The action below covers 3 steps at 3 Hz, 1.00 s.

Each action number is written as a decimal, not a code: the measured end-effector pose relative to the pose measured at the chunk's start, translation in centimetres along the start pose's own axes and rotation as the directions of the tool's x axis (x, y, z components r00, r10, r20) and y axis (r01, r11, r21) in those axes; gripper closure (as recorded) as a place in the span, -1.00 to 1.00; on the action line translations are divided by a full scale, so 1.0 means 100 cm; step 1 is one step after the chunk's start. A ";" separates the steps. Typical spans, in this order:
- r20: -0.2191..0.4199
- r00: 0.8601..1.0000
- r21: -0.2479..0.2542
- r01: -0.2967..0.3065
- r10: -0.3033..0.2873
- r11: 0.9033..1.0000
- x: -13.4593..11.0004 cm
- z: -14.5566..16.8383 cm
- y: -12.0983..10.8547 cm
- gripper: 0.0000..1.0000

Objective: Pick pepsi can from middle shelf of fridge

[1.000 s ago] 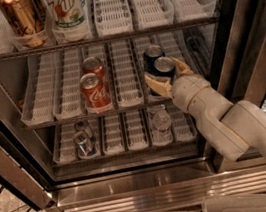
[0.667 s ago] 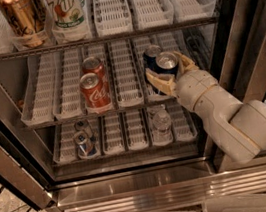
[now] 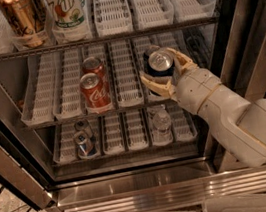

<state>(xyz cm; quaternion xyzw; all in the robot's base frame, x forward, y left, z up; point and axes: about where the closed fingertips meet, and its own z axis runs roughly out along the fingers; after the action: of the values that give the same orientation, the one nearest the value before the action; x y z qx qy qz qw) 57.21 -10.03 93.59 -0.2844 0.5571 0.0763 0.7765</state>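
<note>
Gripper (image 3: 160,68) is inside the fridge (image 3: 137,191), at the right of the middle shelf (image 3: 67,91). Its fingers (image 3: 154,85) are clamped on either side of the pepsi can (image 3: 160,61), which is held upright above a right-hand lane near the front. Two Coke cans (image 3: 94,91) stand in a lane to the left, close together.

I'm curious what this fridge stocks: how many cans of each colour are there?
Red cans: 2
Dark cans: 2, the pepsi can at the end effector above the middle shelf, and one behind it
Blue-silver cans: 2
Gold cans: 2
Green-white cans: 2
Total: 10
</note>
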 end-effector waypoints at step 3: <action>0.002 1.000 -0.302 -0.005 0.006 0.953 -0.010 -0.024 0.074 1.00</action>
<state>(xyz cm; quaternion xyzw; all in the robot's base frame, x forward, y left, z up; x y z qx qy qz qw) 51.66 -5.00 91.31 -0.3980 0.5388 0.1632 0.7243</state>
